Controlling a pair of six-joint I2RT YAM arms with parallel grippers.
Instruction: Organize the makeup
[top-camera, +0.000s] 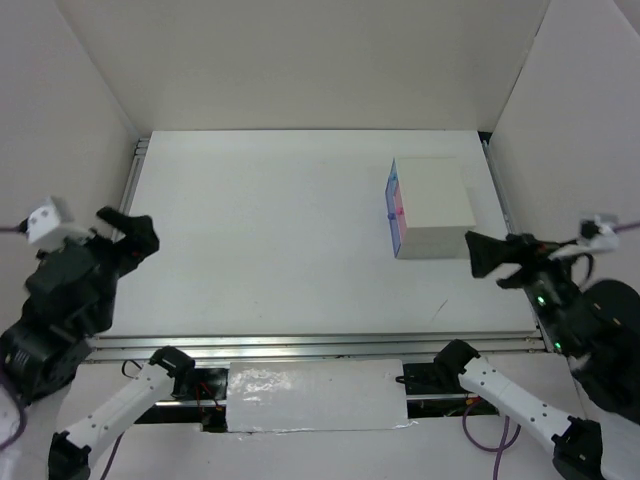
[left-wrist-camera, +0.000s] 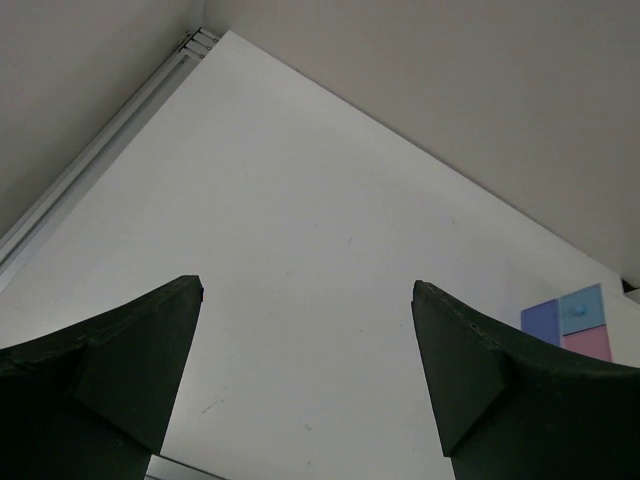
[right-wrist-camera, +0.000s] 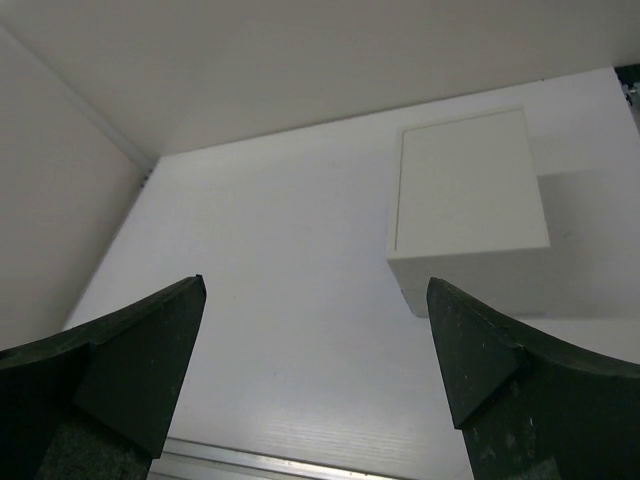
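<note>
Top view: the left pincer (top-camera: 135, 228) and right pincer (top-camera: 473, 255) both gape, holding nothing, at the tabletop's (top-camera: 270, 230) side edges. A white box (top-camera: 435, 195) sits far right, its drawers (top-camera: 397, 205) facing left.

Left wrist: jaws wide apart, drawers at the right edge.

Right wrist: jaws wide apart, box beyond.

The makeup is out of sight in every view.

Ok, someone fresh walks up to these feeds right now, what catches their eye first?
The white box stands alone at the far right of the table, its blue and pink drawer fronts facing the left arm's side. The left gripper and the right gripper hang open and empty at the table's two sides, and no makeup shows in any view.
</note>
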